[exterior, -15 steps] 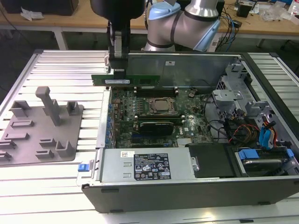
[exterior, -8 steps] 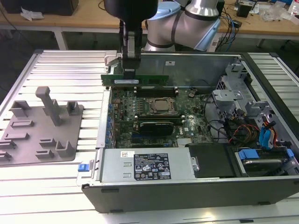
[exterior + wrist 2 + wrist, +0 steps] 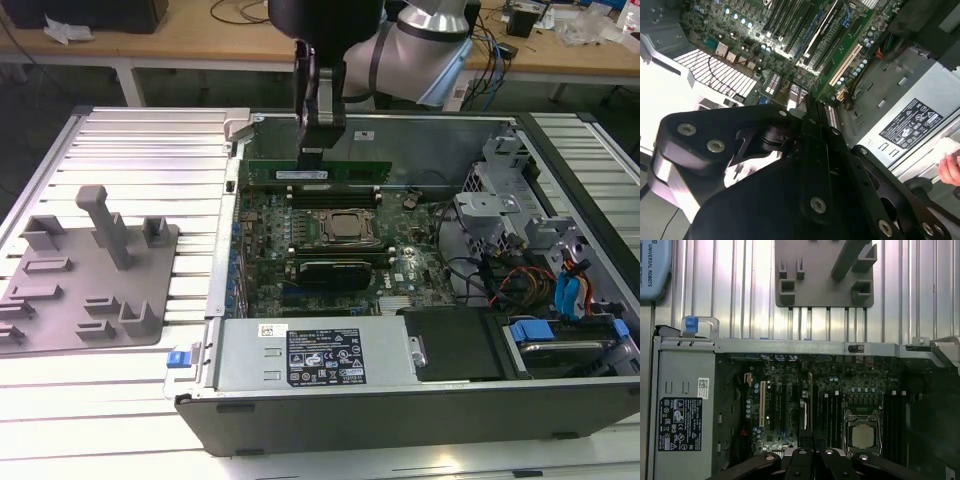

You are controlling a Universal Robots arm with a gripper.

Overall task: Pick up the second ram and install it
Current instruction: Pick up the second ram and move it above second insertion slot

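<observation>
The second ram [image 3: 345, 172], a long green stick with a white label, hangs level inside the open computer case, over the dark slots [image 3: 325, 195] on the far side of the silver processor [image 3: 345, 228]. My gripper [image 3: 314, 152] comes down from above and is shut on the stick's upper edge near its middle. Whether the stick touches a slot I cannot tell. In the first wrist view the stick appears edge-on as a thin line [image 3: 810, 400] running out from the black fingers [image 3: 801, 456], beside the processor [image 3: 862, 436]. The second wrist view has the gripper body [image 3: 805, 165] above the motherboard [image 3: 805, 35].
A grey fixture plate with upright posts [image 3: 90, 270] lies on the ribbed table at the exterior view's left. The power supply [image 3: 320, 355] lines the case's near wall, and drive bays with cables and blue tabs [image 3: 570, 300] fill its right side. A person's hand [image 3: 950, 170] shows beside the case.
</observation>
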